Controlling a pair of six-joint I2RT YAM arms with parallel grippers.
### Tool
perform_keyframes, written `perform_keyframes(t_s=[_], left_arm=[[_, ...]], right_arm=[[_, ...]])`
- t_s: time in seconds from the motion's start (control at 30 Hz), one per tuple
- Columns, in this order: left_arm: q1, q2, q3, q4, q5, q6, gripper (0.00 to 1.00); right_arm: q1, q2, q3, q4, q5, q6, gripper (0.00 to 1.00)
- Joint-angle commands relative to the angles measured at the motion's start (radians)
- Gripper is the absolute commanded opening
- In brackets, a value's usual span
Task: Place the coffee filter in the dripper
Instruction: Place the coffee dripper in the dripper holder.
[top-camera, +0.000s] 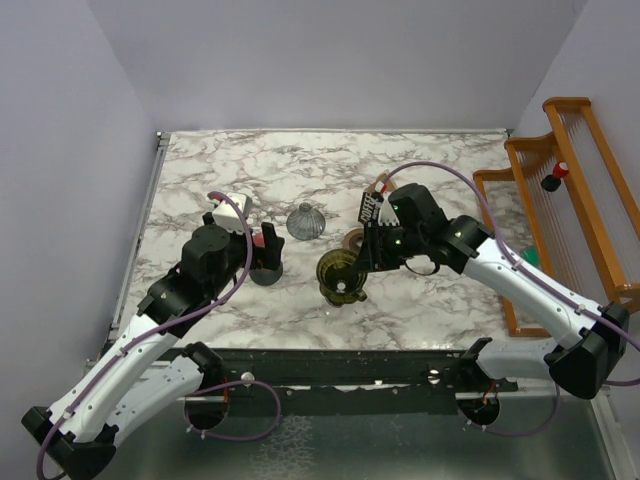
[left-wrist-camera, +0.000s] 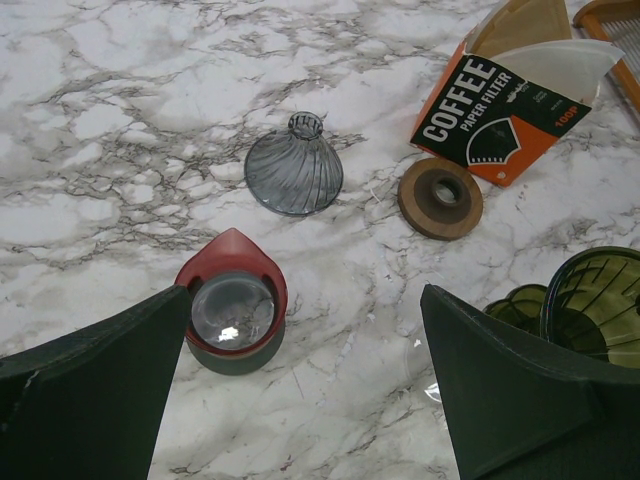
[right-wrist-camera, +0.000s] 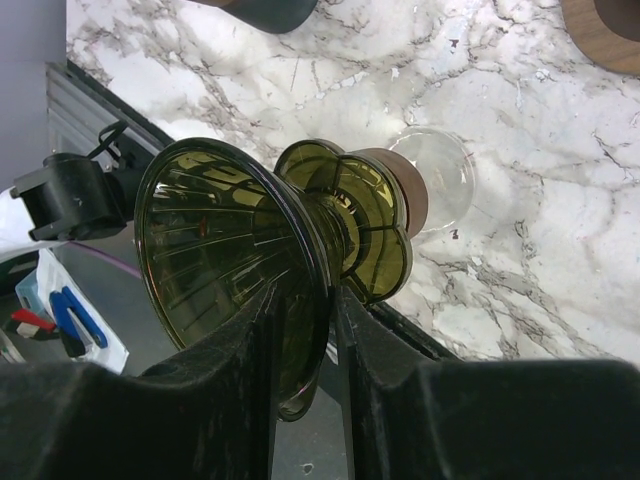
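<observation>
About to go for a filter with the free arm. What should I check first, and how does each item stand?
1. Hold: right gripper part open around green dripper rim, not clamped: not ok.
2. Cone: green dripper empty inside: ok.
3. Free arm: left gripper open, nothing held: ok.
4. Supply: white coffee filters showing at the open top of the COFFEE carton: ok.
5. One filter separated from the stack: cannot tell.
6. Dripper sitting level: cannot tell.

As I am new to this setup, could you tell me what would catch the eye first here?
The green dripper, with the right hand's fingers open around its rim, stands out at centre front. Beyond it sits the orange COFFEE carton, with a white coffee filter poking out of it.
</observation>
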Motion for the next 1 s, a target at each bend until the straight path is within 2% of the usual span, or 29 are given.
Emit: perform_keyframes(t_s=[0.0, 0.27, 0.67, 0.97], left_arm=[[0.004, -0.011, -0.013, 0.013, -0.02, 0.001, 0.99], [0.004, -0.016, -0.012, 0.012, -0.02, 0.001, 0.99], [0.004, -0.012, -0.012, 0.012, -0.019, -0.001, 0.99], [0.005, -0.016, -0.014, 0.012, -0.023, 0.001, 0.99]], right_arm=[[0.011, 0.008, 0.032, 0.014, 0.011, 0.014, 0.31], [0.016, 0.011, 0.024, 0.023, 0.012, 0.019, 0.32], [0.016, 0.003, 0.069, -0.029, 0.088, -0.002, 0.47], [0.016, 0.003, 0.21, -0.126, 0.315, -0.075, 0.52]])
